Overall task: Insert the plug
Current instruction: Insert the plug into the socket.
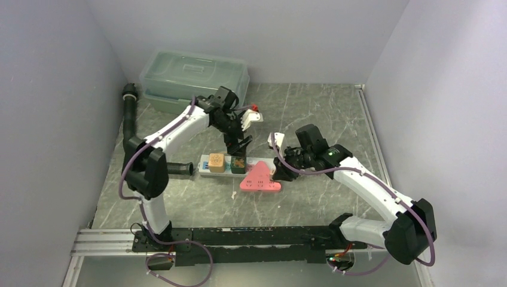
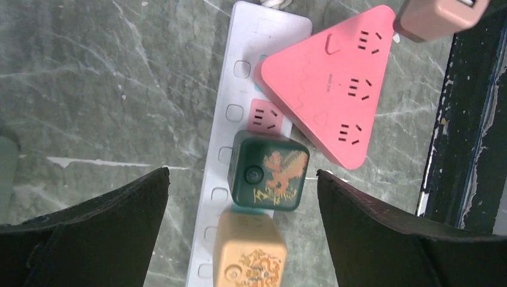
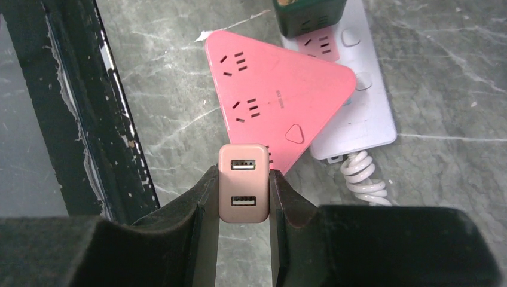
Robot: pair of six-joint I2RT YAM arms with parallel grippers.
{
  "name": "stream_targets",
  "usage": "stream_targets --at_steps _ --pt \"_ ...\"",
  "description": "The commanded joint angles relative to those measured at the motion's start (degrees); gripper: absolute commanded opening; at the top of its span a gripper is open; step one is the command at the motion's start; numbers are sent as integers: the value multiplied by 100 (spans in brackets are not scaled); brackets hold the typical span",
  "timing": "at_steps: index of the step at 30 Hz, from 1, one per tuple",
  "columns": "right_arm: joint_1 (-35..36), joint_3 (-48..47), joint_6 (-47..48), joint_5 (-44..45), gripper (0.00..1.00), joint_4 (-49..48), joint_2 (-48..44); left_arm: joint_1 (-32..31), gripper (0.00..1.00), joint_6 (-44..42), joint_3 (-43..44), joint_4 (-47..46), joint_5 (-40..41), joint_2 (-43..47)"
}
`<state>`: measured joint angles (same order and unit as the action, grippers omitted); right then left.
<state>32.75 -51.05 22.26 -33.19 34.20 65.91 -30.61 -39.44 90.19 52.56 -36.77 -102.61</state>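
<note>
Right wrist shows right hand (image 3: 242,179) pinching boxy pink plug (image 3: 243,197); left hand (image 2: 243,172) gapes wide.

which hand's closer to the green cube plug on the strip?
Left. The left hand hangs open directly over the green cube plug. The right hand, gripping a pink USB adapter, sits beyond the pink triangular socket.

legible text: none | pink socket block (image 3: 281,89): tiny print, maybe brand, unreadable
</note>
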Motion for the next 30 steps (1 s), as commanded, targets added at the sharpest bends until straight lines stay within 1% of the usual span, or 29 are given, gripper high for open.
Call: stream_targets --at_steps 1,4,6,11,13,15,17,21,28,30 --pt "157 200 284 -82 0 -191 -23 -266 95 281 448 -215 -212 -531" --pt "243 415 262 29 0 -421 -155 -397 93 277 622 -352 -254 -834" --pt "257 571 218 42 0 -641 -286 -463 90 269 708 -460 -302 -995" --pt "282 838 219 146 0 -1019 -495 -591 75 129 811 -587 -588 -1177" --pt "284 887 260 188 0 -1136 -517 -657 71 12 843 -539 -660 -1253" --pt "278 914 296 218 0 -1270 -510 -716 64 -82 891 -488 -665 -1366" --pt "278 969 319 195 0 -1454 -509 -731 60 -37 908 -586 -671 -1499" --pt "277 1072 434 60 0 -1659 -450 -736 56 -73 906 -713 -603 -1642" --pt "274 1056 627 -18 0 -1556 -294 -839 56 -389 734 -719 -469 -1698" --pt "277 1067 640 -20 0 -1560 -283 -868 55 -417 712 -740 -433 -1732"
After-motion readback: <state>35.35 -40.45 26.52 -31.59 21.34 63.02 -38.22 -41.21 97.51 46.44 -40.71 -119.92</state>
